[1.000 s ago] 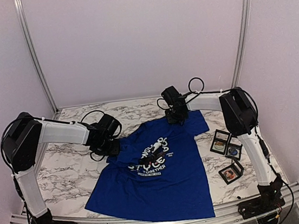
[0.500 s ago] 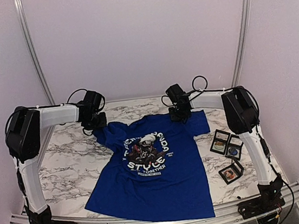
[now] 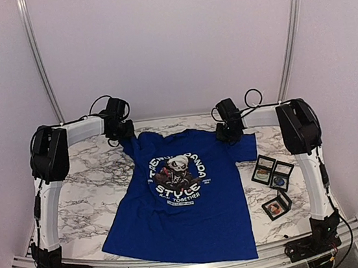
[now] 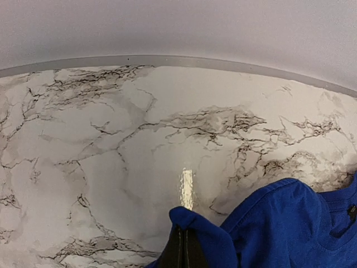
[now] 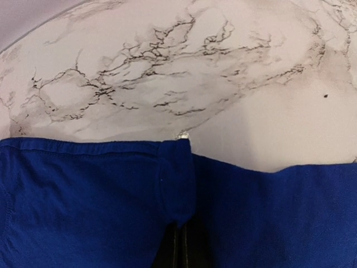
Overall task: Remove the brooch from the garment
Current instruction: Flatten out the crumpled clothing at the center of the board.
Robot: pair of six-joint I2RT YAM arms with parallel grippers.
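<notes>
Royal-blue panda-print T-shirt (image 3: 197, 226) lies spread face-up on the marble bench (image 3: 82, 198); left tool (image 3: 123, 133) and right tool (image 3: 231, 135) each pinch a sleeve.

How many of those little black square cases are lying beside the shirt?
3, all right of the shirt: first case, second case right beside it, third case nearer the arms' bases. The shirt could hide more.
</notes>
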